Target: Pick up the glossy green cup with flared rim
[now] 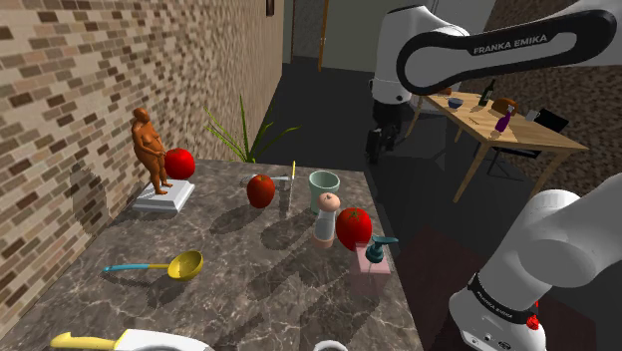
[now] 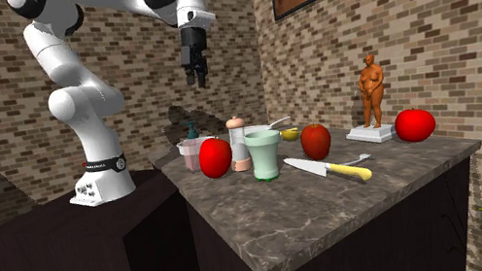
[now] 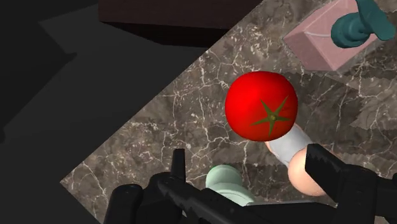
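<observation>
Now jaws spread, high above counter [image 1: 249, 289]. Pale green cup [image 1: 324, 184] upright near shoulder view's middle, just beside pepper mill [image 1: 326, 214], tomato [image 1: 353, 226] near. Best: descend straight, straddle rim, avoid mill.

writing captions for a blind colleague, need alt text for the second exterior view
A white robot arm holds its black gripper open, high over a dark veined counter, where a pale green cup stands upright between a red tomato and a yellow-handled knife. Brick walls stand behind.
</observation>
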